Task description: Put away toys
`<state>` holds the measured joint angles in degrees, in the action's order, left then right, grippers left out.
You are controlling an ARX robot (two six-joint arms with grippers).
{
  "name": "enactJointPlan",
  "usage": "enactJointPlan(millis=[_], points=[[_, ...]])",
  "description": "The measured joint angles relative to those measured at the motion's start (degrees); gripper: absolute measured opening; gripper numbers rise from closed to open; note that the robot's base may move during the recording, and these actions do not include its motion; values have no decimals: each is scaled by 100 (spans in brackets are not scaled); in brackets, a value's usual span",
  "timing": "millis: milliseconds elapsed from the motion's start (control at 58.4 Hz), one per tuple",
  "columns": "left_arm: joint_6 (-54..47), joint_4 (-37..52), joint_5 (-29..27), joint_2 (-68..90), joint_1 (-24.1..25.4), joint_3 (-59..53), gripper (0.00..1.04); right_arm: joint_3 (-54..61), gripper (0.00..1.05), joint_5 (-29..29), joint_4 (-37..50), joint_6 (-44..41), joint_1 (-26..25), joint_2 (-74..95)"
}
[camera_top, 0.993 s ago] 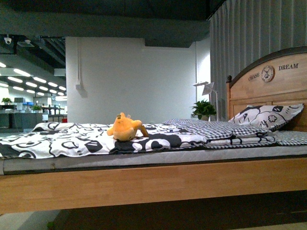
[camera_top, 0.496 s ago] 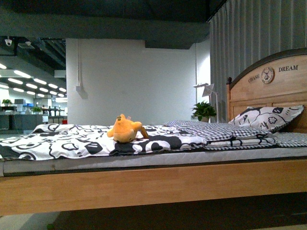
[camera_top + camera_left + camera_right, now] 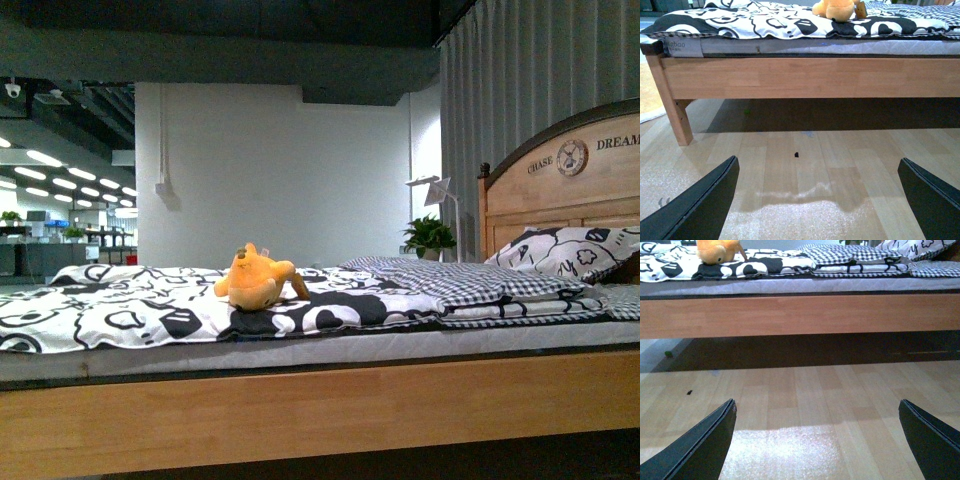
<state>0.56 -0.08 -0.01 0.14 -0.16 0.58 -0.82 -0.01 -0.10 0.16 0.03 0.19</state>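
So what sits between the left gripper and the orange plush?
Left wrist view: open wooden floor, then the bed's side rail and mattress edge, before the orange plush.

floor [image 3: 850, 150]: bare, passable | bed rail [image 3: 320, 405]: barrier ahead | quilt [image 3: 120, 310] beside toy [image 3: 255, 280]: open

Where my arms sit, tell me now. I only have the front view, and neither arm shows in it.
Observer: The left gripper hangs low over the wooden floor, facing the bed's side rail; jaws wide apart, empty.
Operator: Give me the right one.
Observer: The right gripper is also low over the floor, jaws spread, nothing between them.
Operator: Report the toy against them.
Observer: The orange plush toy lies on the patterned quilt, above the rail in both wrist views.
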Motion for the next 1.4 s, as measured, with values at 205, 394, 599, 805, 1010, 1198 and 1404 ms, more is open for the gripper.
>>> enactJointPlan(millis=[205, 394, 599, 805, 1010, 1198, 1404], points=[[-2, 0, 0, -2, 0, 0, 98, 0, 98, -2, 0, 0, -2, 0], [-2, 0, -2, 0, 0, 0, 98, 0, 98, 0, 0, 0, -2, 0], [-2, 0, 0, 0, 0, 0, 98, 0, 98, -2, 0, 0, -2, 0], [-2, 0, 0, 0, 0, 0, 98, 0, 98, 0, 0, 0, 0, 0], [-2, 0, 0, -4, 0, 0, 98, 0, 98, -2, 0, 0, -2, -2], [-2, 0, -2, -4, 0, 0, 98, 0, 98, 0, 0, 0, 0, 0], [-2, 0, -2, -4, 0, 0, 98, 0, 98, 0, 0, 0, 0, 0]])
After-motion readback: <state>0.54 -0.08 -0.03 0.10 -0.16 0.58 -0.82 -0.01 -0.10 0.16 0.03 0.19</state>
